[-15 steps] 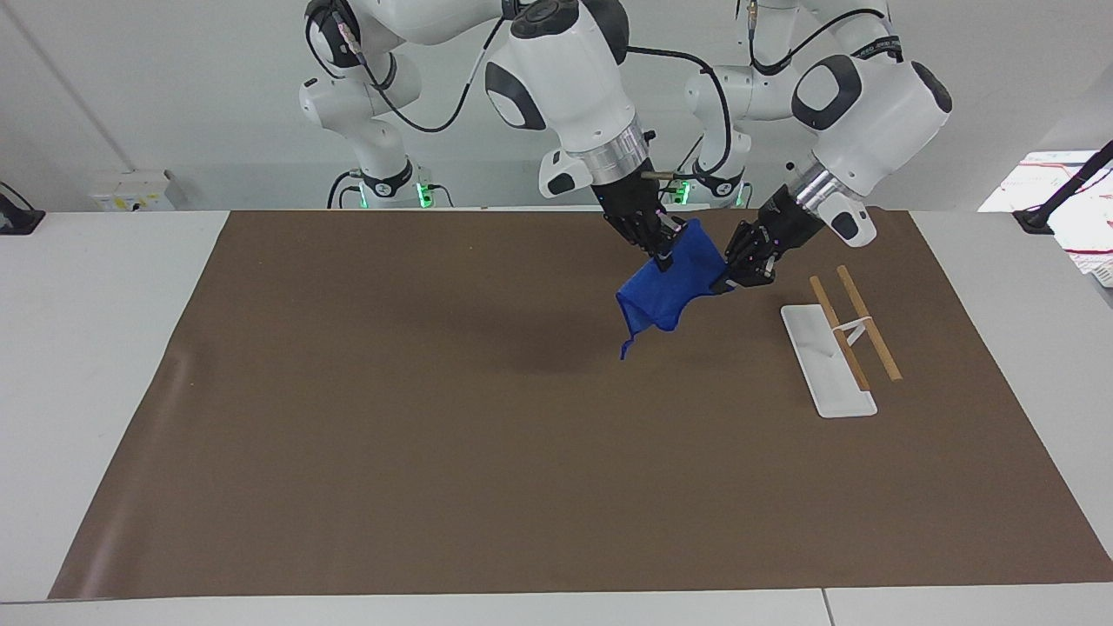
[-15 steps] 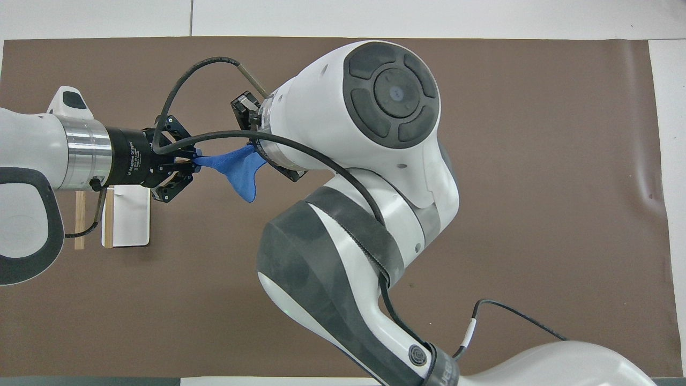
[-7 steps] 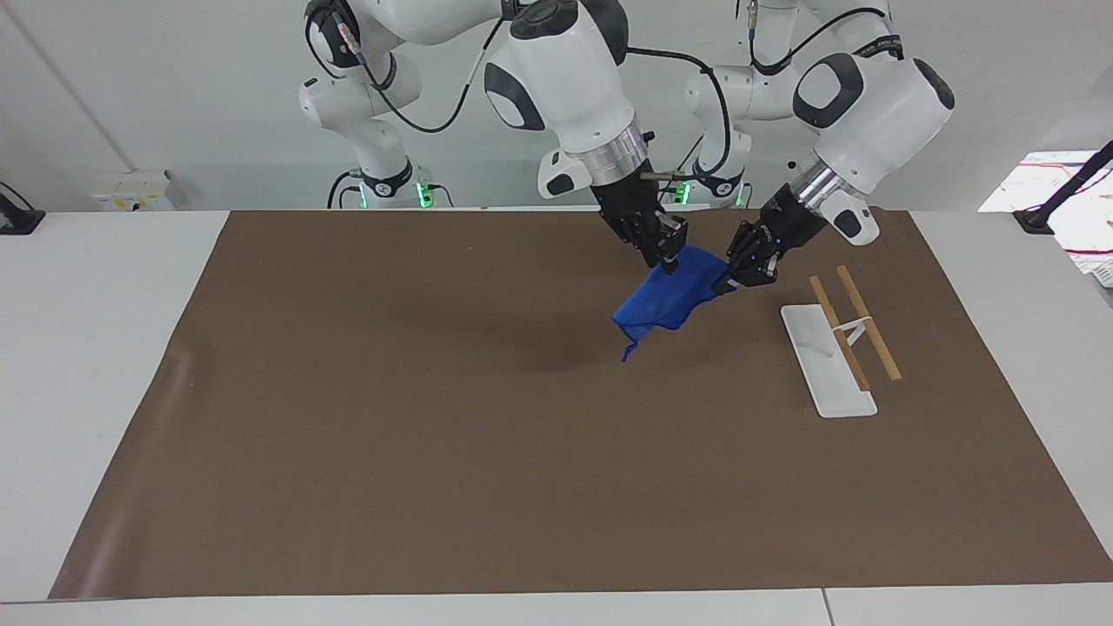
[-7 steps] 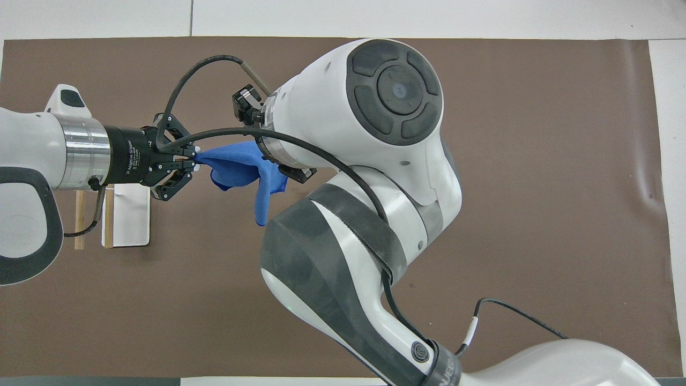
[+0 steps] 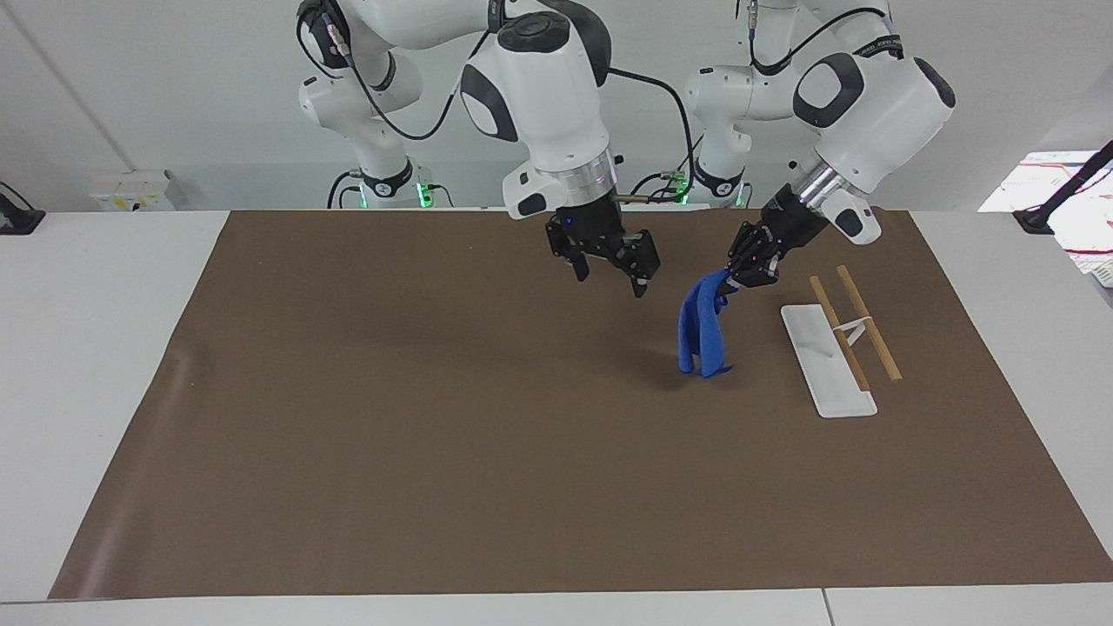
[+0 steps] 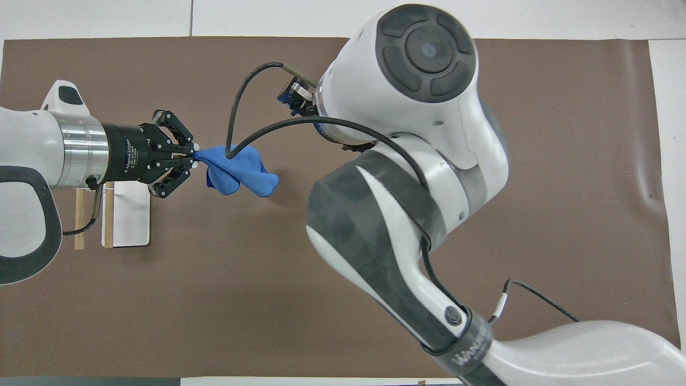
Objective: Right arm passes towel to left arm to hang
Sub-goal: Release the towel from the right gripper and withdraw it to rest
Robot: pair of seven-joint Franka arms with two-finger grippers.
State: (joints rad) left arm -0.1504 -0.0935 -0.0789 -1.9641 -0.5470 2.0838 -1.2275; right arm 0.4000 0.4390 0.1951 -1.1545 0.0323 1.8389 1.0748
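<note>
The table (image 5: 113, 287) is white and carries a brown mat (image 5: 435, 452) that covers most of its surface. No container stands on it.

The right arm comes in from its base and bends over the middle of the mat. Its right hand (image 5: 609, 269) hangs in the air over the mat, pointing down, with the fingers spread apart and nothing between them.

The left arm slopes down from its base toward the mat. Its left hand (image 5: 735, 280) has its fingertips together, clamped on the top corner of the towel (image 5: 703, 335).

In the facing view, the left hand lies at about 3 o'clock from the right hand, and the two are apart.

The towel is royal blue and hangs bunched straight down from the left hand. Its lower end reaches the mat or stops just above it; which one cannot be told.

A white rack base (image 5: 826, 361) lies flat on the mat toward the left arm's end of the table, at about 3 o'clock from the towel in the facing view. Two wooden rods (image 5: 856, 326) run side by side along it.
</note>
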